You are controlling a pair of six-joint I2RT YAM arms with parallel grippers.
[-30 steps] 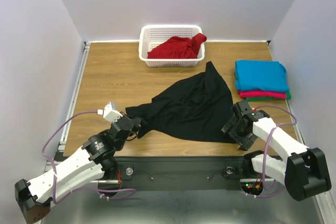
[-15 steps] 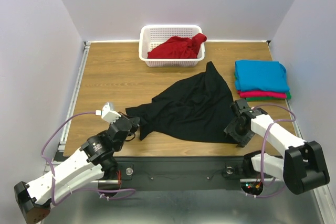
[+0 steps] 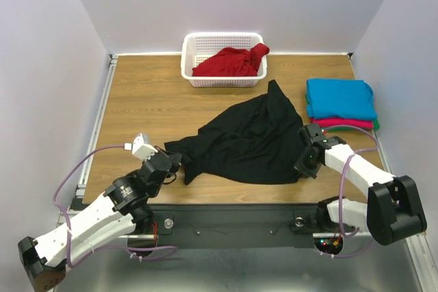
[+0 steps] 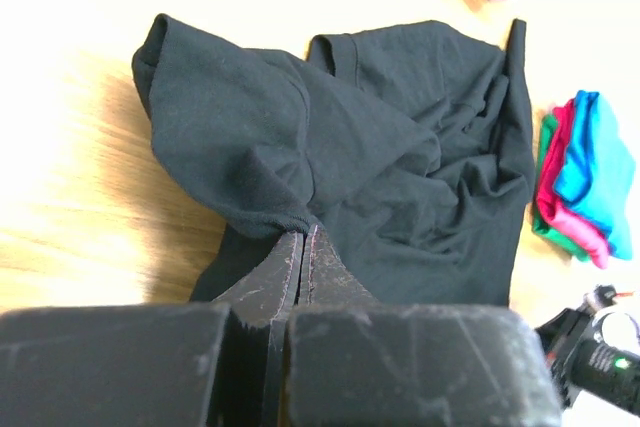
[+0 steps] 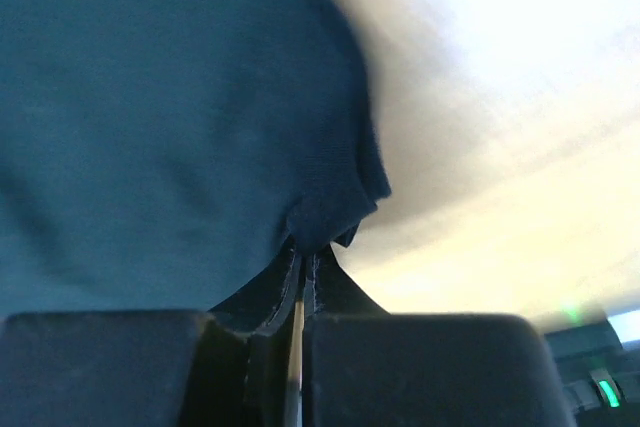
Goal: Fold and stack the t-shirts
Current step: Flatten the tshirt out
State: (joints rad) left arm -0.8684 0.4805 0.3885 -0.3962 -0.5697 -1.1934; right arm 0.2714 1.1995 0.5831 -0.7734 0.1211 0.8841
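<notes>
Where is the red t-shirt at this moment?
In the top view, the red t-shirt lies crumpled inside the white lattice basket at the far middle of the table, behind the spread black t-shirt.

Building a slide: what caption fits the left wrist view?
Left hand pinches the crumpled black t-shirt on the wooden table, folded t-shirts stacked beyond.

A plain black t-shirt (image 3: 246, 141), a red t-shirt (image 3: 229, 63) in the white lattice basket (image 3: 222, 81), a turquoise t-shirt (image 3: 340, 99) over a pink-red t-shirt (image 3: 339, 123) over a green t-shirt (image 3: 374, 126), all on a brown wood-grain table (image 3: 150, 107).
</notes>
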